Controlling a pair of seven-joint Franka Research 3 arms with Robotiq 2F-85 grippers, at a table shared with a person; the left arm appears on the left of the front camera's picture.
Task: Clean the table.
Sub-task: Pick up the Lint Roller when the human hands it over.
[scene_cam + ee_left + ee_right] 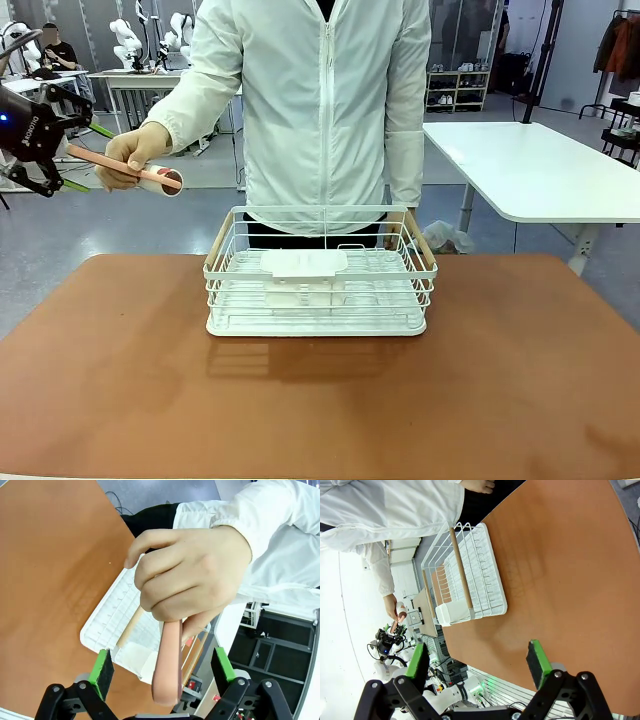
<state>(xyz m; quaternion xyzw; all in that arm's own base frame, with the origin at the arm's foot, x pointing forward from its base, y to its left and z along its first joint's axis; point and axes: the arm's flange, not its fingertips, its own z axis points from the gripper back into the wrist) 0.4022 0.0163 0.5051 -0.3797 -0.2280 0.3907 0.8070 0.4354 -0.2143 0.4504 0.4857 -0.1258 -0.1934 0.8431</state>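
The reddish-brown table [320, 400] carries a white wire rack [320, 270] at its far middle. A person behind it holds out a tool with a pink handle [110, 163] and a white cylindrical head [165, 180]. My left gripper [80, 155] hangs at the far left, off the table's edge, open, with the handle's end between its fingers. In the left wrist view the pink handle [167, 665] hangs from the person's hand [190, 575] into the gap of my left gripper [161, 672], apart from both pads. My right gripper [477, 665] stands open over bare table [560, 580].
The rack [470, 575] has wooden side rails and a small white box inside. A white-topped table [540, 170] stands at the back right. The person's body is close behind the rack.
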